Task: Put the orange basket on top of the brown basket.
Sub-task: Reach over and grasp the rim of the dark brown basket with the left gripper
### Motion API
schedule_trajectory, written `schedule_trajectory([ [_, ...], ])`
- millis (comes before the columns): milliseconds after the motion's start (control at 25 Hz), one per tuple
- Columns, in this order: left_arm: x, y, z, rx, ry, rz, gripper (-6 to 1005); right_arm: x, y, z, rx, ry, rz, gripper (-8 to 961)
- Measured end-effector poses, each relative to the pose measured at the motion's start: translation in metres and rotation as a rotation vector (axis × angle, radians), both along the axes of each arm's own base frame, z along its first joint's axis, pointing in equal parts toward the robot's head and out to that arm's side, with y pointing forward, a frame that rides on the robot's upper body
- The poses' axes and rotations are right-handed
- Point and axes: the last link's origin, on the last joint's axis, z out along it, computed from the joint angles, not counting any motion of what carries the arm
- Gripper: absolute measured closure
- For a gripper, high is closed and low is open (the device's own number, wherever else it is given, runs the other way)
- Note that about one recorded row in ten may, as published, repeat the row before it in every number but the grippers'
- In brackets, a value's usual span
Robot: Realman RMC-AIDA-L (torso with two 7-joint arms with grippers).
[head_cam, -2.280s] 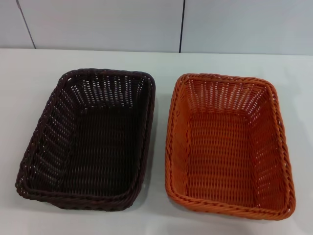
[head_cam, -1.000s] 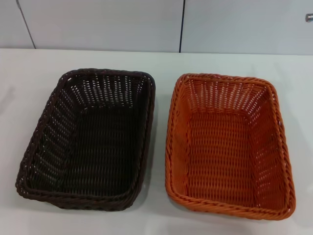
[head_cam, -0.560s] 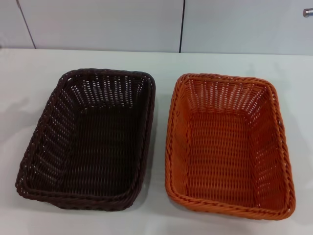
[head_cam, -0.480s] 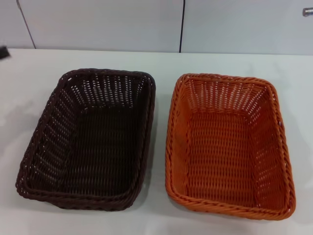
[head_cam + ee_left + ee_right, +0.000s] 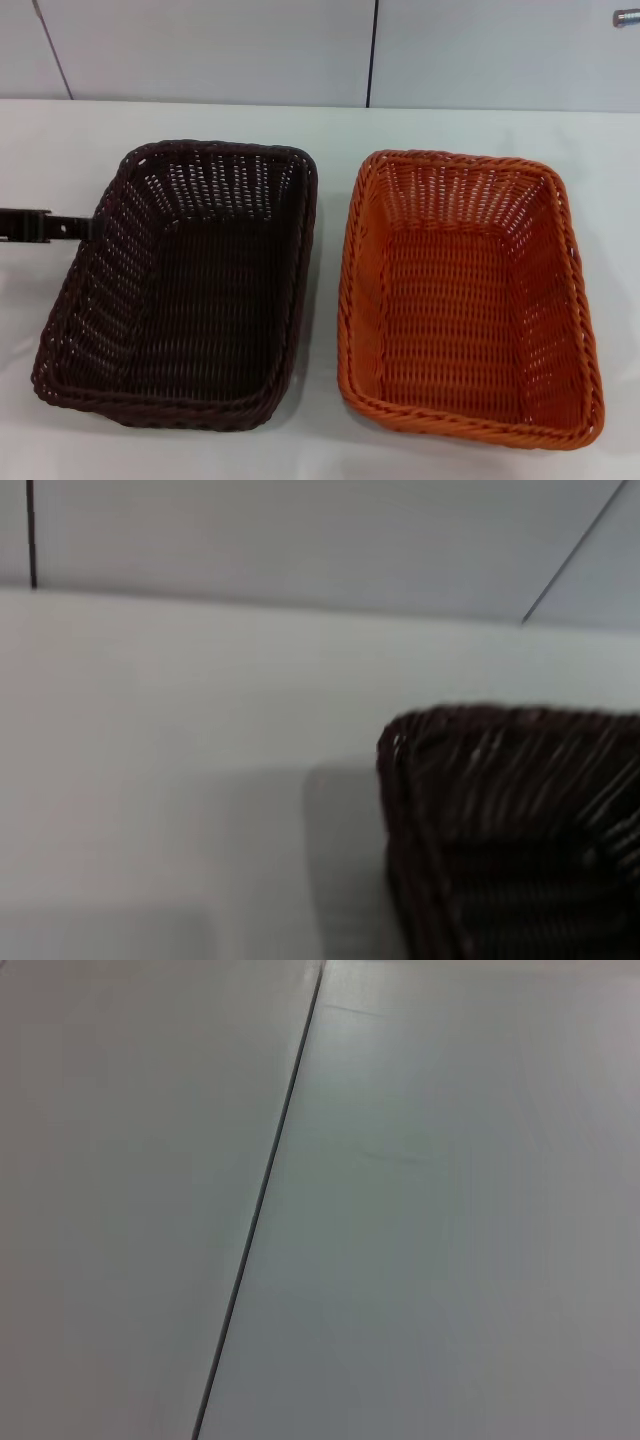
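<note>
My job was to lift the bright orange woven plastic basket with sloping sides and a braided rim (image 5: 465, 295) and set it on top of the very dark brown, almost black, woven wicker basket of the same shape (image 5: 185, 285). Both baskets sat flat on the plain white table (image 5: 330, 125), the brown one at about nine o'clock and the orange one at about three o'clock, side by side, close but not touching. Neither had been lifted, so I think the first step was only starting. My left gripper (image 5: 40, 225) showed as a dark bar coming in from nine o'clock, just beside the outer rim of the brown basket. I could not tell if its fingers were apart or together. My right gripper did not show, and its wrist camera saw only a pale wall panel with a dark seam (image 5: 260, 1210). To do this well, I think I would grab the orange basket by its rim, keep it level, lift it higher than the brown rim, line up the corners, and lower it slowly.
</note>
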Motion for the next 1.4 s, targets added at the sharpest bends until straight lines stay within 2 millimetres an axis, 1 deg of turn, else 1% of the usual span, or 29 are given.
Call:
schedule_trajectory([
  [160, 0.0, 0.001, -0.002, -0.008, 0.012, 0.007, 140, 0.001, 0.0, -0.001, -0.002, -0.002, -0.001, 289],
  [200, 0.002, 0.002, -0.009, -0.033, 0.032, 0.026, 140, 0.002, -0.001, 0.0, 0.0, -0.003, -0.004, 289],
  [240, 0.002, 0.002, -0.009, -0.033, 0.032, 0.026, 140, 0.002, -0.001, 0.0, 0.001, -0.003, -0.005, 289],
  [280, 0.003, 0.002, -0.014, -0.05, 0.051, 0.041, 140, 0.003, -0.001, 0.0, 0.001, -0.004, -0.006, 289],
  [360, 0.003, 0.002, -0.014, -0.05, 0.051, 0.041, 140, 0.003, -0.001, 0.0, 0.001, -0.004, -0.005, 289],
  [400, 0.005, 0.001, -0.02, -0.072, 0.07, 0.059, 140, 0.002, -0.001, 0.0, 0.001, -0.006, -0.004, 289],
  [560, 0.007, 0.001, -0.024, -0.087, 0.074, 0.065, 140, 0.002, 0.0, 0.0, 0.001, -0.009, -0.003, 288],
  [720, 0.009, 0.001, -0.033, -0.119, 0.104, 0.08, 140, 0.002, 0.0, 0.0, 0.002, -0.011, -0.001, 288],
  [1080, 0.009, 0.003, -0.041, -0.148, 0.126, 0.09, 139, 0.003, -0.001, -0.001, 0.002, -0.016, 0.0, 288],
  [1200, 0.008, 0.003, -0.044, -0.159, 0.134, 0.099, 179, 0.003, -0.002, 0.0, 0.004, -0.014, 0.001, 288],
  [1400, 0.01, 0.003, -0.045, -0.152, 0.157, 0.097, 327, 0.002, -0.002, 0.0, 0.003, -0.013, 0.003, 288],
])
